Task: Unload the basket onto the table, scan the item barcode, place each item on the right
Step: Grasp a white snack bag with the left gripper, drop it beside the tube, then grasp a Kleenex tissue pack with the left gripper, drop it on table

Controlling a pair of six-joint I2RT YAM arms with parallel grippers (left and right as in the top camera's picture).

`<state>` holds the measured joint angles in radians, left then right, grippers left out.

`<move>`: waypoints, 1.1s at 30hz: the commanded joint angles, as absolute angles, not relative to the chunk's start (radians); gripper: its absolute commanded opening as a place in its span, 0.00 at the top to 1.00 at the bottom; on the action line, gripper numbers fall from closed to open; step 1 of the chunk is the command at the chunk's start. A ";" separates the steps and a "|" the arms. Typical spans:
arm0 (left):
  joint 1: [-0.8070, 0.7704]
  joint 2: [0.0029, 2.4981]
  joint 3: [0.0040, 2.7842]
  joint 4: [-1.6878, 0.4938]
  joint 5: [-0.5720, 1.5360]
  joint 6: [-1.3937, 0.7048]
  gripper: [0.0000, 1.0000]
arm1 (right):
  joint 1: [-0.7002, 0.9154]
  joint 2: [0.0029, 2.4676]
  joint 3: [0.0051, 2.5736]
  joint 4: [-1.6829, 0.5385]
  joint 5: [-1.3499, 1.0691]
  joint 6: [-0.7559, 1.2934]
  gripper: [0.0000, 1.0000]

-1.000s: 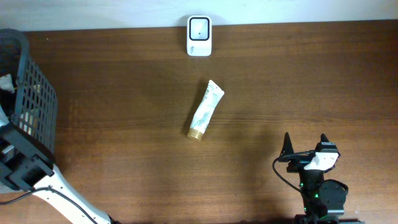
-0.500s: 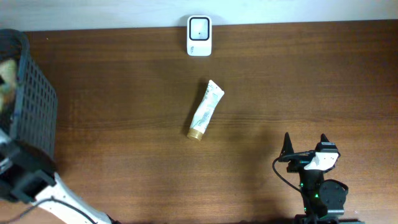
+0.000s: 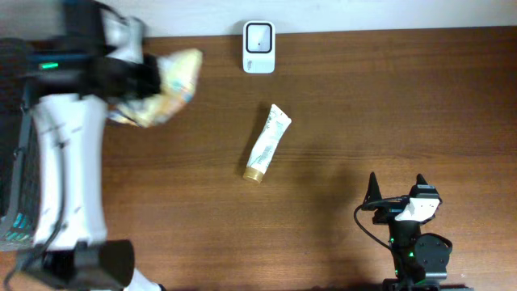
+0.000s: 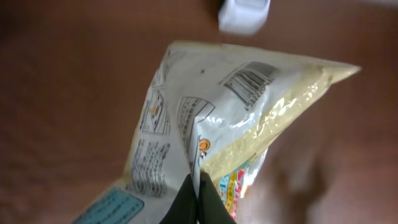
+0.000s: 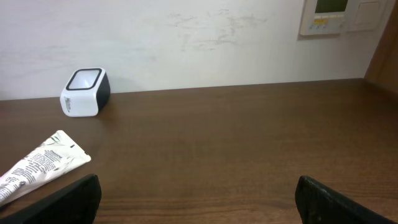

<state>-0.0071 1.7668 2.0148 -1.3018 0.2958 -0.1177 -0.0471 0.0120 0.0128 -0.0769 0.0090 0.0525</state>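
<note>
My left gripper (image 3: 139, 81) is shut on a yellow and white snack bag (image 3: 168, 83), held above the table's back left. In the left wrist view the black fingertips (image 4: 186, 200) pinch the bag's seam, and the bag (image 4: 205, 112) shows a barcode (image 4: 250, 81) on its white back. The white scanner (image 3: 258, 47) stands at the back edge, to the right of the bag; in the left wrist view the scanner (image 4: 244, 15) lies just beyond the bag's top. My right gripper (image 3: 396, 187) rests open at the front right with nothing between its fingers (image 5: 68, 200).
A white tube with a gold cap (image 3: 266, 142) lies mid-table, and the tube (image 5: 37, 167) also shows at the left of the right wrist view. A black mesh basket (image 3: 8, 194) stands at the left edge, partly behind my left arm. A wall panel (image 5: 339, 15) hangs behind the table.
My left arm swung from the basket at the left out over the back left of the table, now shut on the snack bag. The right arm has not moved.
</note>
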 commanded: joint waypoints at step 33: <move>0.903 1.970 1.725 -1.219 -0.207 -0.073 0.07 | -0.053 0.006 0.006 -0.082 0.011 0.056 0.01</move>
<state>0.8806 1.9263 1.7695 -1.2392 -0.1963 -0.1448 -0.0471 0.0120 0.0128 -0.0769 0.0090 0.0528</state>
